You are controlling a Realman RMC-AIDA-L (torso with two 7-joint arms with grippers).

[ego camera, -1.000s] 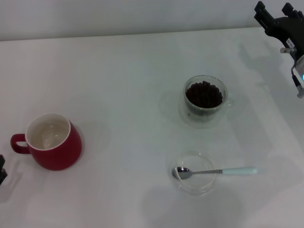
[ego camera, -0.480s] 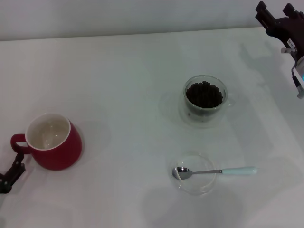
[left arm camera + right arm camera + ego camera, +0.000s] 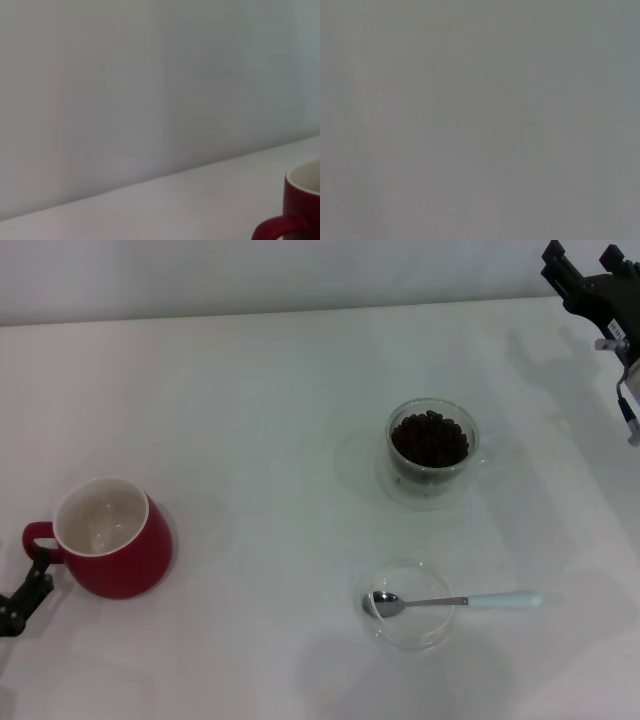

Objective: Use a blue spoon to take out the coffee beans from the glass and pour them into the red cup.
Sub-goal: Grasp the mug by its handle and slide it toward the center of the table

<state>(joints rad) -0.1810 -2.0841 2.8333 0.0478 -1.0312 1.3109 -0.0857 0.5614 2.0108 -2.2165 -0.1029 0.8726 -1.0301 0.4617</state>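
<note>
The right gripper [image 3: 590, 280] hangs high at the table's two-o'clock corner, its two black fingers spread apart and holding nothing. The left gripper [image 3: 22, 592] shows only as a dark linkage at the eight-o'clock edge, just beside the handle of the red cup [image 3: 108, 537]; whether its fingers are spread or pressed together cannot be told.

By the look of things, no step of the task is done yet. The blue spoon [image 3: 455, 601] lies untouched at about five o'clock, its metal bowl resting in a shallow glass dish [image 3: 410, 625] and its pale handle reaching out over the rim toward three o'clock. The glass [image 3: 432, 450], a little toward two o'clock of the table's centre, holds a full heap of coffee beans [image 3: 430, 438]. The red cup, well apart at eight to nine o'clock, shows a white inside with no beans in it. Picking up the spoon, scooping and pouring all remain.

The white table [image 3: 250, 420] is bare between glass and cup, so nothing appears to block the carry. The left wrist view shows only the cup's rim and handle before a pale wall; the right wrist view shows nothing to name.
</note>
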